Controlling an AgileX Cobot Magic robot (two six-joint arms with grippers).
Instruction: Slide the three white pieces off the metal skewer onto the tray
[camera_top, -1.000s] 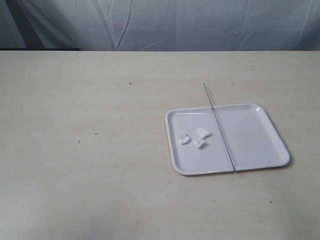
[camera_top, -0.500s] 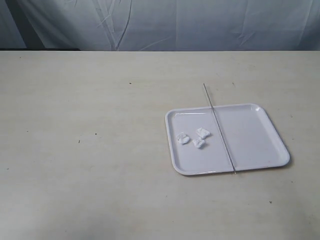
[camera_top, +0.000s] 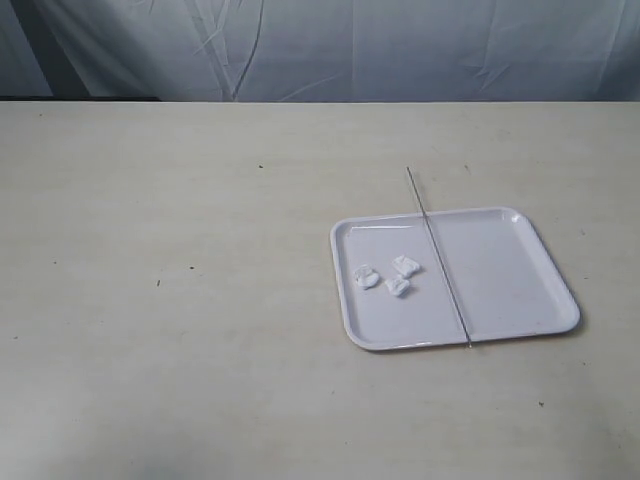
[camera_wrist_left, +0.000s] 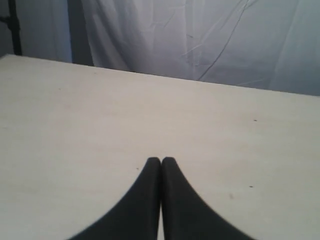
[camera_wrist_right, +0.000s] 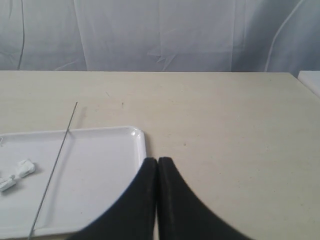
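Observation:
The white tray (camera_top: 500, 270) lies on the table at the right of the exterior view. Three white pieces (camera_top: 397, 276) rest loose on its left half, two of them showing in the right wrist view (camera_wrist_right: 17, 172). The bare metal skewer (camera_top: 438, 255) lies across the tray, its far end past the rim on the table; the skewer (camera_wrist_right: 52, 167) also shows in the right wrist view. My right gripper (camera_wrist_right: 157, 161) is shut and empty, held well above the table and short of the tray. My left gripper (camera_wrist_left: 161, 161) is shut and empty over bare table. Neither arm shows in the exterior view.
The table (camera_top: 200, 300) is a pale beige surface with a few small dark specks. A grey-white cloth backdrop (camera_top: 350, 50) hangs behind its far edge.

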